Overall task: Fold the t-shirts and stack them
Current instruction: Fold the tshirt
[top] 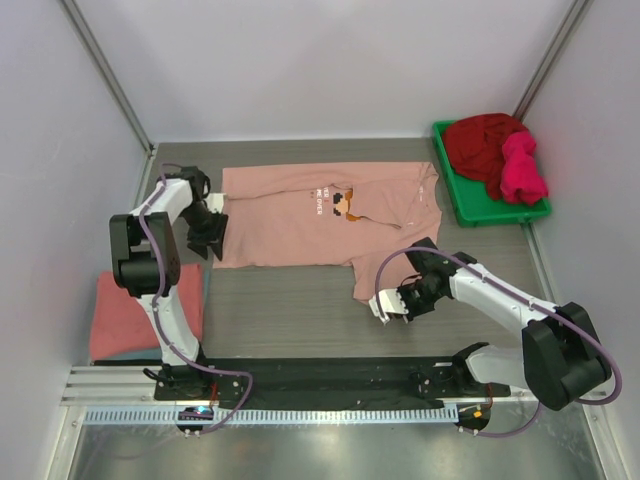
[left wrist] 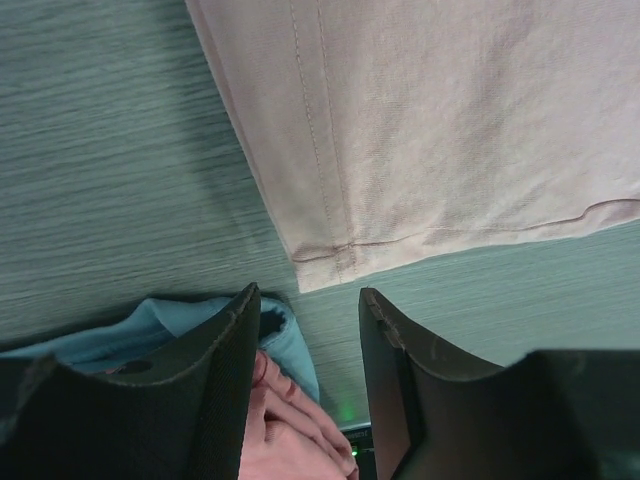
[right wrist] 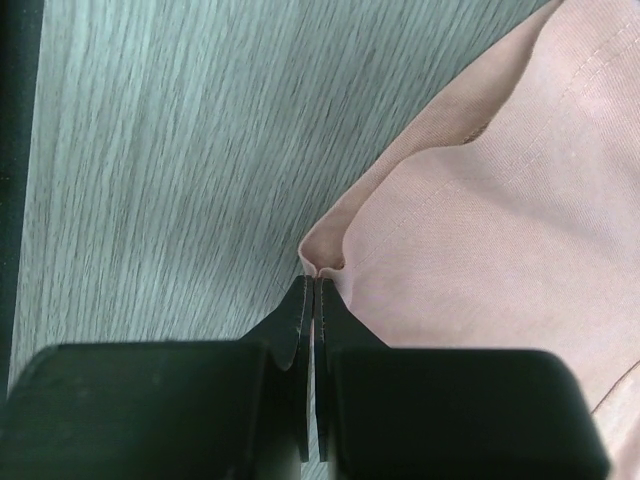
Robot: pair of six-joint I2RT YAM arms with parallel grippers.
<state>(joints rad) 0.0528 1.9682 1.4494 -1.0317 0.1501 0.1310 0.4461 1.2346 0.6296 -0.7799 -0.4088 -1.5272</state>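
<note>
Worktop [top: 290, 310] from above: the pale pink t-shirt [top: 290, 215] lies spread flat. Left wrist: my left hand [left wrist: 308, 300] hangs open, empty, just off its hem corner. Right wrist: my right hand [right wrist: 314, 285] is pinched closed on its edge; so thin a bite may slip when lifted.

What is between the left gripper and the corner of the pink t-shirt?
Only bare grey table. The left wrist view shows the open left gripper just short of the corner of the pink t-shirt, nothing in the gap.
</note>
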